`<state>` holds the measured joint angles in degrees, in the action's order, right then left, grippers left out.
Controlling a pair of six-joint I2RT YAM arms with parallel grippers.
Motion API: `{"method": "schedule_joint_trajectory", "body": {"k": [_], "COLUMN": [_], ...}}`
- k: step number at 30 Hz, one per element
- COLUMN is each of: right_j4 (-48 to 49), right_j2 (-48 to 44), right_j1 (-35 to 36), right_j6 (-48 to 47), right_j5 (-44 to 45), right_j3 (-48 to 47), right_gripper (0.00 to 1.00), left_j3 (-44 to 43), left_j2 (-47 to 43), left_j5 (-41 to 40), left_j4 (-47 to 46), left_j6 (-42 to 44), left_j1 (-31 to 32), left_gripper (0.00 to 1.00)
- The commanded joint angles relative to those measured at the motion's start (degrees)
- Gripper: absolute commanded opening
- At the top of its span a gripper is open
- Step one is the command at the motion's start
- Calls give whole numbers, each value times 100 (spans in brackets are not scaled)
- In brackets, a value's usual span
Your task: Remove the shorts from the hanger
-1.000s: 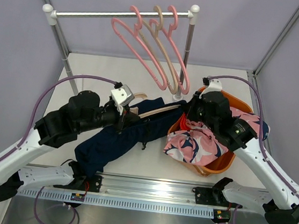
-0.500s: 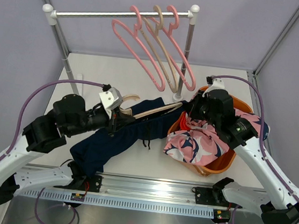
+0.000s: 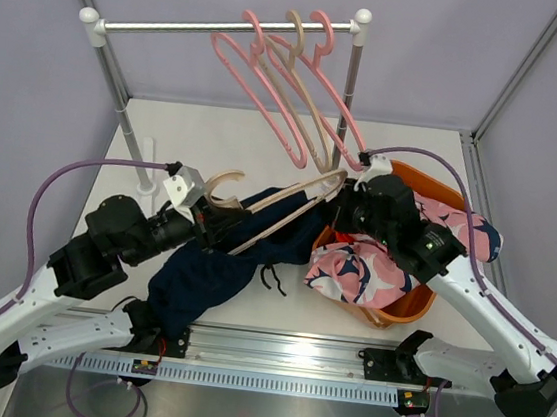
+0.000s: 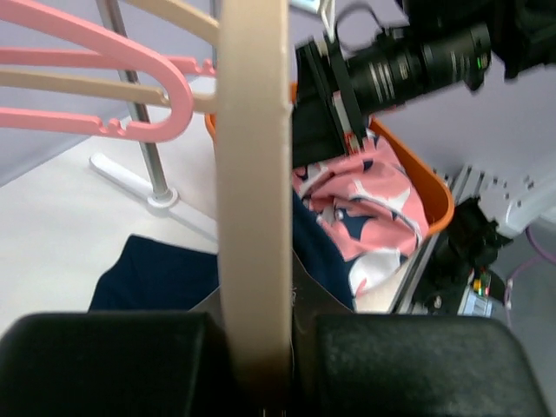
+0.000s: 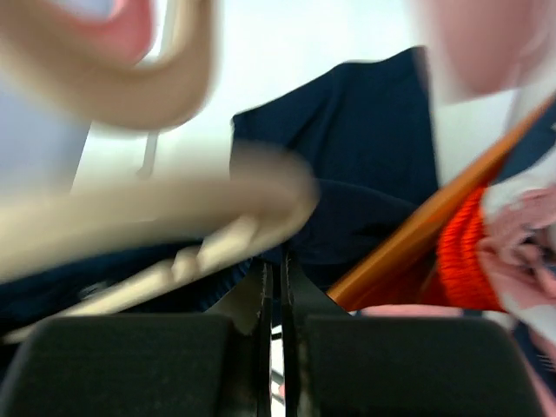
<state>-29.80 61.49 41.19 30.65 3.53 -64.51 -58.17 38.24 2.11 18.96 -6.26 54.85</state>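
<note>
Three hangers [image 3: 301, 95] on the rail [image 3: 178, 26]. A fourth hanger [image 3: 278, 214] is clamped in the left gripper [image 3: 210, 206]. The navy shorts [image 3: 205, 276] lie at its five o'clock, pinched by the right gripper [image 3: 343, 207].

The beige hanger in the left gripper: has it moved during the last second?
Yes. The beige hanger has turned a little and now lies more exposed over the dark navy fabric shorts, with the left gripper shut on it.

Robotics lab test cell: plain lavender panels [image 3: 438, 46] between metal frame posts [image 3: 516, 80], white table [image 3: 216, 136], cabled left arm [image 3: 38, 287] and right arm [image 3: 508, 317] bolted to an aluminium rail [image 3: 283, 346], miniature clothes rack [image 3: 178, 26] behind.
</note>
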Motion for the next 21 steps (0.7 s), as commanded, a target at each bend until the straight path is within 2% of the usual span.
{"method": "schedule_joint_trajectory", "body": {"k": [1,8,16,21], "right_j4": [229,352,90,-717], "right_j2": [231,846,724,408], "right_j1": [721,1768,1849,1849], "right_j6": [107,64,-182,-595], "right_j5": [377,614,851,1754], "right_j3": [-342,-782,-1019,-1730], "right_gripper": [0,0,0,0], "left_j3": [139,351,614,386], "left_j2": [-106,-18,-255,-291], "left_j5": [-491,-975,-1642,-2047], "left_j4": [-2059,-2994,-3759,-3207], "left_j6": [-384,-508,-490,-350], "left_j1": [35,26,35,34], "left_gripper": [0,0,0,0]}}
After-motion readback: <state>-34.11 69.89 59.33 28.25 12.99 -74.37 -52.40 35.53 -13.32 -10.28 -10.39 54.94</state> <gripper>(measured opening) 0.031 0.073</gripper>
